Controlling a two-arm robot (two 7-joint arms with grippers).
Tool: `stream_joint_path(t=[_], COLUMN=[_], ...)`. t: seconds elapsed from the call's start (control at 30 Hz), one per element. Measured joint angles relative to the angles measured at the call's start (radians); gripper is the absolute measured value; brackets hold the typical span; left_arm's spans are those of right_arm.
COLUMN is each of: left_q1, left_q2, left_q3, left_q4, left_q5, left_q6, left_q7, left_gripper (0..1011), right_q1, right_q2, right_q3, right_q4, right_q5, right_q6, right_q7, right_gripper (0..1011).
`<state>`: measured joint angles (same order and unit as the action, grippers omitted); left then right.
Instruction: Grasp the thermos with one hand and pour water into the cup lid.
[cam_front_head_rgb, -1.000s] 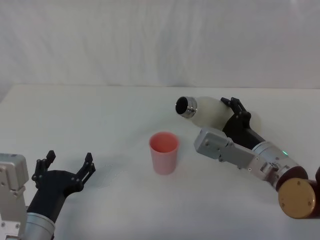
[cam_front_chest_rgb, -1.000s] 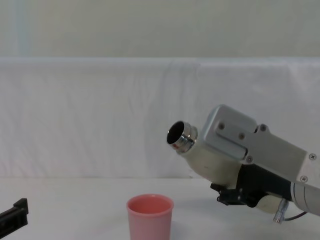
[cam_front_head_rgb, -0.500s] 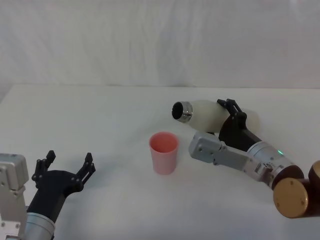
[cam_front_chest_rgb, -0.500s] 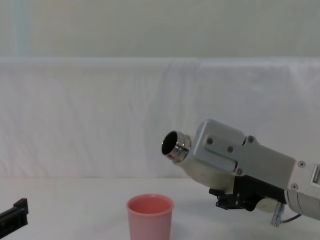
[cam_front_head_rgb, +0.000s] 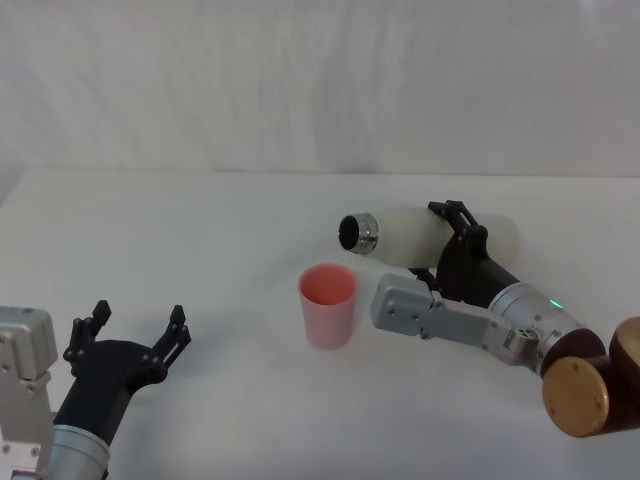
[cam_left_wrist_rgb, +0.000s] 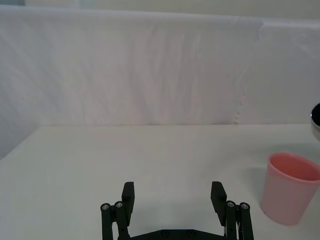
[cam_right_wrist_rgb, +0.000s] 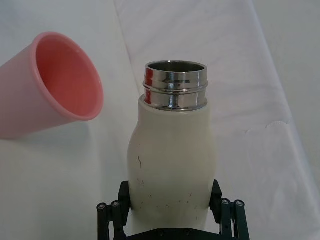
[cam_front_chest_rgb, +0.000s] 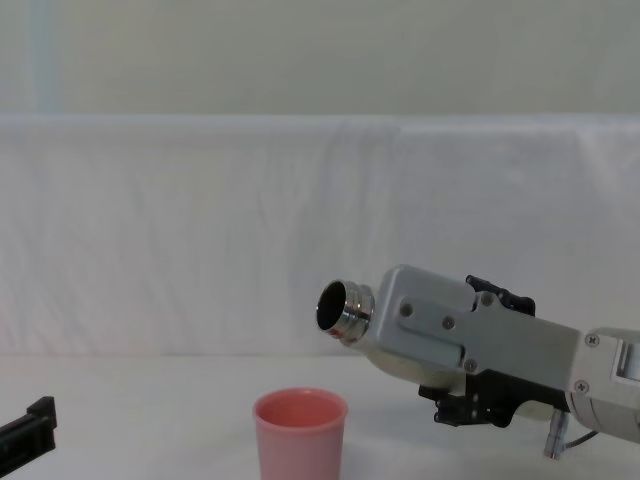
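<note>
One small salmon-pink plastic cup lid (cam_front_head_rgb: 328, 305) stands upright mid-worktop (cam_front_head_rgb: 200, 250), inside looks empty. One tall cream-white thermos (cam_front_head_rgb: 425, 236) with steel threaded neck is held near-horizontal above the worktop, mouth aimed left, up and just right of the cup; contents not visible. Right tool (cam_right_wrist_rgb: 170, 210) clamps its body. Left tool (cam_front_head_rgb: 130, 335) sits near-left, fingers spread, holding nothing.

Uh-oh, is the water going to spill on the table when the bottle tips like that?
It might. The right gripper holds the thermos tilted almost level, with its steel mouth up and to the right of the cup lid, not squarely over it, so water may miss. The cup lid is small and could overflow. The left gripper waits open nearby.
</note>
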<state>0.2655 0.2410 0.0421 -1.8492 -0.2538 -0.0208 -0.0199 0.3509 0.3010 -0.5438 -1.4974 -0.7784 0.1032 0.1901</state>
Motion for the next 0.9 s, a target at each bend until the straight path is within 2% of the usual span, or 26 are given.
stream_joint_path(t=[0.47,0.9], left_q1=[0.000,0.000], left_q2=[0.000,0.000], left_q3=[0.000,0.000], left_q4=[0.000,0.000], left_q5=[0.000,0.000], left_q6=[0.000,0.000], left_q7=[0.000,0.000], left_gripper=[1001,1001], right_q1=[0.022,0.032], right_q2=[0.013,0.022], right_q3=[-0.033,-0.047], right_q4=[0.003,0.005], right_q5=[-0.061,-0.088], right_q6=[0.019,0.025], right_q7=[0.013,0.023], right_gripper=[951,951])
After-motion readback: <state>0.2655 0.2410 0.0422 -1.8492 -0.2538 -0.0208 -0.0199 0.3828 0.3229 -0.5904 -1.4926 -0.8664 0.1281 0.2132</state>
